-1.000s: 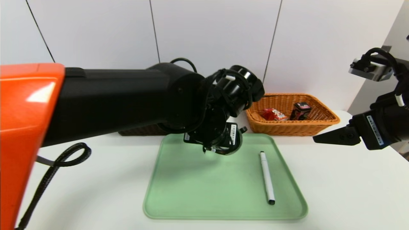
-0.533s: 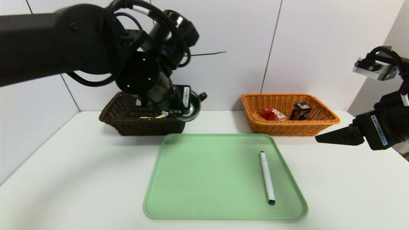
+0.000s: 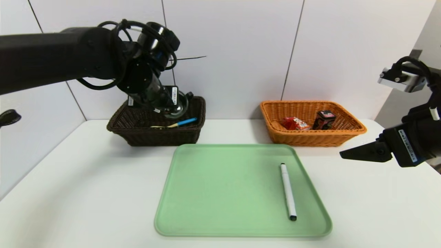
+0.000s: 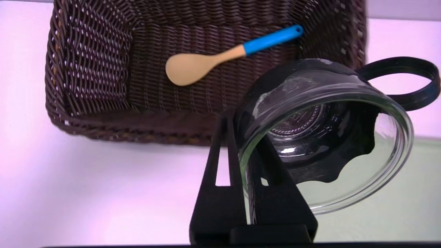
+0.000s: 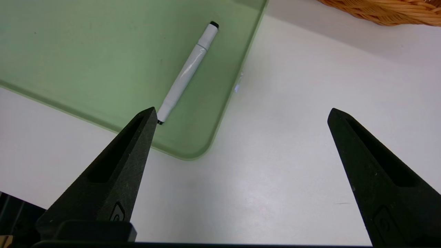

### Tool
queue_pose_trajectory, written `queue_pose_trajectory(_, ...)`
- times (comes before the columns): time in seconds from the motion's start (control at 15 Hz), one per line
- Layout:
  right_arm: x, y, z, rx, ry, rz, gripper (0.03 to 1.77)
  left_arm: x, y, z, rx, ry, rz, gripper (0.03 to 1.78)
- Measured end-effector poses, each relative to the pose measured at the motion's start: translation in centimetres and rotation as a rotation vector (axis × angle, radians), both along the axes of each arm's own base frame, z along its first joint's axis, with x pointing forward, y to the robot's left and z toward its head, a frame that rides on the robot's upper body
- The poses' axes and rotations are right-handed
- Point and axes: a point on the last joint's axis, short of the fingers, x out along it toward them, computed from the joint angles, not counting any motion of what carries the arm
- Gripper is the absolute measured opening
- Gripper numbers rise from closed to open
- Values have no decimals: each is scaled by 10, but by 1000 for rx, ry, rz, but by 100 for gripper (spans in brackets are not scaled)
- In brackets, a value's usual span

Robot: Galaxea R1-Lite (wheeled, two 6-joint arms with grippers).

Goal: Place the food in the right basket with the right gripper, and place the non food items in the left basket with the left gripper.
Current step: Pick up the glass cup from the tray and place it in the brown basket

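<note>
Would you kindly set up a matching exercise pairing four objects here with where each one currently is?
Things:
1. white marker
2. wooden spoon
3. glass cup
4. red snack packet

Places:
A. in the orange basket
B. on the green tray
C. in the left tool
D. in the dark basket

Pairs: 1-B, 2-D, 3-C, 4-A

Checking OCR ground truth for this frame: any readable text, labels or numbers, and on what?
Nothing legible.
White stickers on the left gripper and right gripper bodies: print too small to read.
Red snack pack and dark box in the orange basket: printing blurred.
White marker: no text visible.
</note>
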Motion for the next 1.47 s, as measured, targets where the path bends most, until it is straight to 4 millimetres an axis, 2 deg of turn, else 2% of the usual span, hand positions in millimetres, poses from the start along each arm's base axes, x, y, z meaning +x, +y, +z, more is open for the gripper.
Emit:
queue_pose_trajectory(0.2,0,0,-4,-5,15,-1,171,33,11,-15,22,-53,29,11)
queue_pose_trajectory(0.53,0,0,-7,-8,25,1,171,64,22,-44,41,-29,75,11)
queue_pose_trajectory(0.8,0,0,-10,-12,36,1,171,81,35,-63,50,-8,115,11)
queue_pose_trajectory(1.07,-1,1,-10,-13,38,3,171,88,44,-71,56,16,110,11)
queue_pose_trajectory(1.27,-1,1,-11,-14,41,5,171,90,46,-72,56,20,109,61)
queue_pose_trajectory(1.47,-1,1,-12,-14,43,5,171,90,46,-72,57,21,111,97)
